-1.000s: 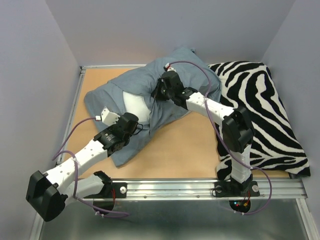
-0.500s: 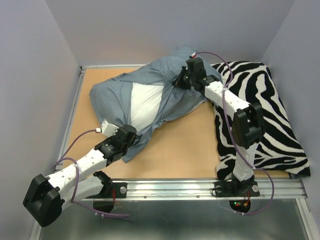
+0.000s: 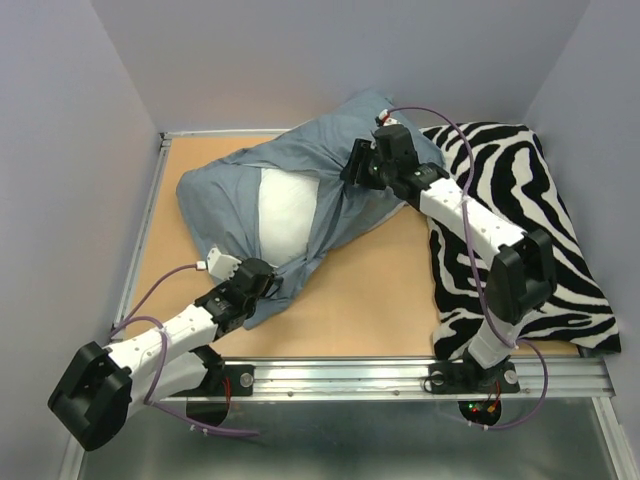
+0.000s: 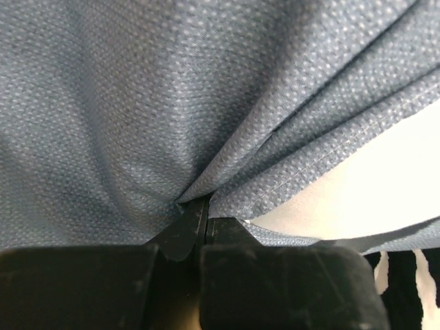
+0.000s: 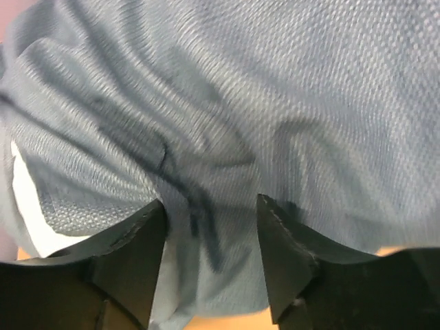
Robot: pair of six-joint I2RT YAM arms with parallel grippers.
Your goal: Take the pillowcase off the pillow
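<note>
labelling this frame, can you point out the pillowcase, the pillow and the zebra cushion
pillowcase (image 3: 215, 195), top view, on the blue fabric bulge at its left end
pillow (image 3: 288, 212), top view, on the bare white patch showing through the opening
zebra cushion (image 3: 575, 240), top view, on its striped top face

Left pincer (image 4: 206, 223) pinches pillowcase (image 4: 137, 103) fold; white pillow (image 4: 371, 185) beside

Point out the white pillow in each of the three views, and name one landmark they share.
Top external: the pillow is a white patch in the middle of the fabric bundle, left of centre.
Left wrist: white area at the right edge, under the folds.
Right wrist: narrow white strip at the lower left.
Shared landmark: the blue-grey pillowcase around it, seen in all three.
</note>
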